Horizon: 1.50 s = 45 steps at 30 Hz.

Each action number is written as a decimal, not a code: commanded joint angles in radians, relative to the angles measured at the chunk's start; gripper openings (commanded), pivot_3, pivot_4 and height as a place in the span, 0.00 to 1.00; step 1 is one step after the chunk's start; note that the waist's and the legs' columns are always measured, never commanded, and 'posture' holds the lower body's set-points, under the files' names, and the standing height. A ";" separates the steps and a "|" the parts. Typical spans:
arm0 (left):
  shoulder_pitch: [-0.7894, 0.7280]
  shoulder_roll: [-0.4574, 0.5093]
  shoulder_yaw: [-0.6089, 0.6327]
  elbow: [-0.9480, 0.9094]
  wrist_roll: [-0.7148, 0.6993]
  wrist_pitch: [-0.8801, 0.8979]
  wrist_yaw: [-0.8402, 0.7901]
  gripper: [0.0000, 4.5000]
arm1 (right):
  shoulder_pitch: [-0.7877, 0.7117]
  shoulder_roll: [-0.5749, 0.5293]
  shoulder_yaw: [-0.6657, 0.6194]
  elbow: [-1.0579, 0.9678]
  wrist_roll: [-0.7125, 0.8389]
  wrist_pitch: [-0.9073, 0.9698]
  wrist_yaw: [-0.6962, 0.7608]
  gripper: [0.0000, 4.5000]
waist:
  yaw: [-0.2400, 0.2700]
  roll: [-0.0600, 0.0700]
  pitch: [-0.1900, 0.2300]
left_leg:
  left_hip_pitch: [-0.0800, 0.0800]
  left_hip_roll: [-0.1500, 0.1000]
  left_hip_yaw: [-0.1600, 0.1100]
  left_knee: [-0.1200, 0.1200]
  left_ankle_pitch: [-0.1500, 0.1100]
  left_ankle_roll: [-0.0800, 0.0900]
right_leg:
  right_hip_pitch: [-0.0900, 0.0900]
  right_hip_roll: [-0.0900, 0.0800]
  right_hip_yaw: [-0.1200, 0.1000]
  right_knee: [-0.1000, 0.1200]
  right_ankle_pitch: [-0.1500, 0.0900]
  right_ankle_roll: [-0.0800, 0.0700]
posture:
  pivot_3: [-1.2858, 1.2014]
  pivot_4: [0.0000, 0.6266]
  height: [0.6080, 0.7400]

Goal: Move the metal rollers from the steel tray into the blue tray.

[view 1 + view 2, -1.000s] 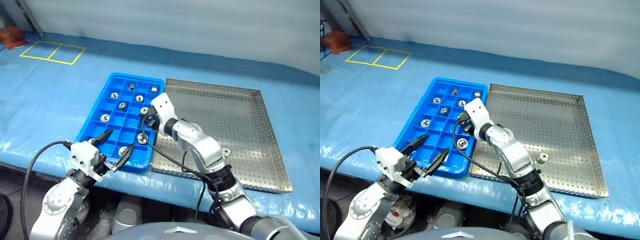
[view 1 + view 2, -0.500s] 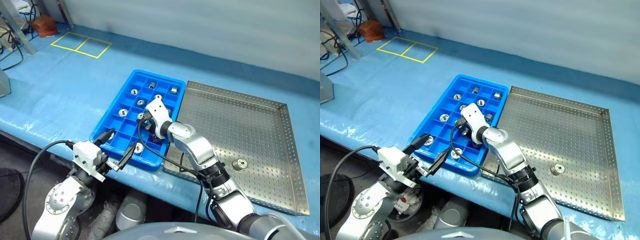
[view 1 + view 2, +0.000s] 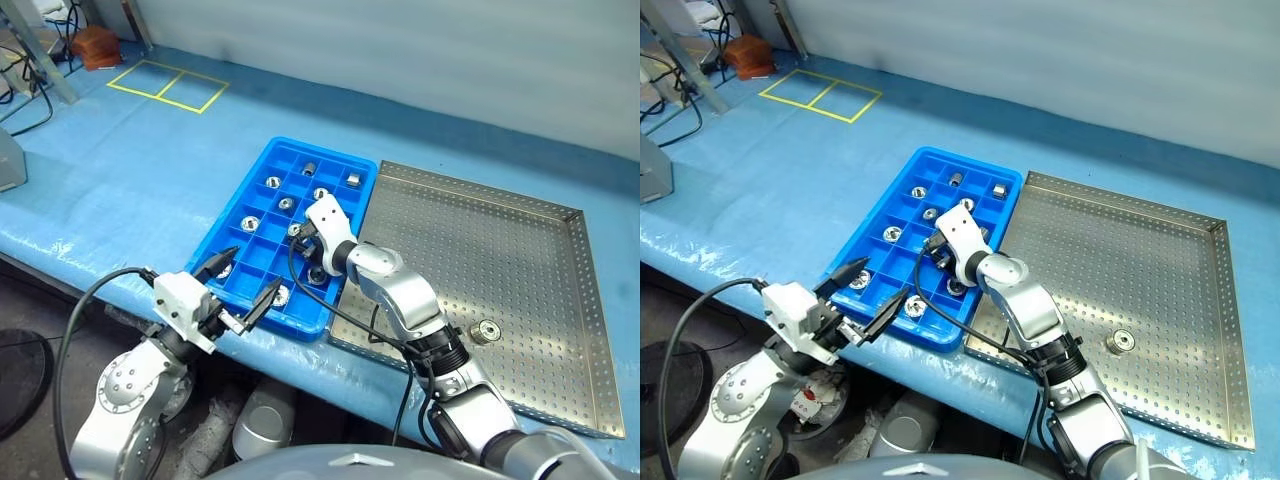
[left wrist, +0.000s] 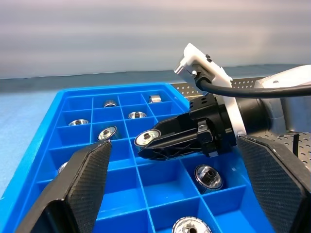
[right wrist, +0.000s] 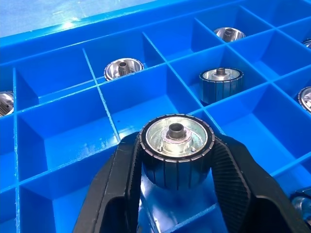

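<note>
From the head camera, the bright blue plastic tray (image 3: 262,262) with its grid of square compartments lies on the blue-covered table (image 3: 120,170), edge to edge with the wide silver perforated steel tray (image 3: 520,260) to its right. Small shiny metal rollers (image 3: 272,182) sit singly in several blue compartments, and one lone roller (image 3: 487,330) lies on the steel tray's floor near the front rim. The right gripper (image 3: 310,250) reaches over the blue tray's right-hand columns. The left gripper (image 3: 247,287) hangs at the tray's near edge, its black fingers spread wide with nothing between them.

Left wrist view now: those two fingers stand far apart and empty, and ahead of them the right gripper's black tip carries a roller over the grid, other rollers resting in cells around it.

Right wrist view: the two black fingers (image 5: 121,184) cradle a ribbed roller (image 5: 176,150) on either side, flat face toward the camera, just above an open blue compartment. I cannot tell whether the grip is tight or loose.
</note>
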 commanded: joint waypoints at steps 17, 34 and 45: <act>-0.179 0.044 -0.094 0.108 -0.040 0.064 -0.138 1.00 | 0.324 -0.131 -0.271 -0.637 0.010 0.275 -0.129 1.00 | -0.113 0.002 -0.001 | 0.000 -0.001 -0.004 0.004 0.000 0.000 | 0.003 -0.001 -0.003 0.000 -0.001 -0.002 | 0.60 0.24 1.00; -0.301 0.031 -0.151 0.207 -0.047 0.072 -0.229 1.00 | 0.531 -0.039 -0.364 -0.645 0.006 0.278 -0.259 1.00 | -0.352 0.002 -0.001 | 0.014 0.000 -0.005 0.003 0.000 0.001 | 0.014 0.000 0.002 0.002 -0.003 -0.005 | 0.56 0.24 1.00; -0.260 0.032 -0.137 0.172 -0.047 0.070 -0.204 1.00 | 0.559 -0.012 -0.385 -0.484 0.012 0.188 -0.266 0.96 | -0.347 0.002 -0.001 | 0.015 -0.001 -0.003 0.003 0.000 0.001 | 0.014 -0.001 0.008 0.002 -0.002 -0.004 | 0.59 0.24 1.00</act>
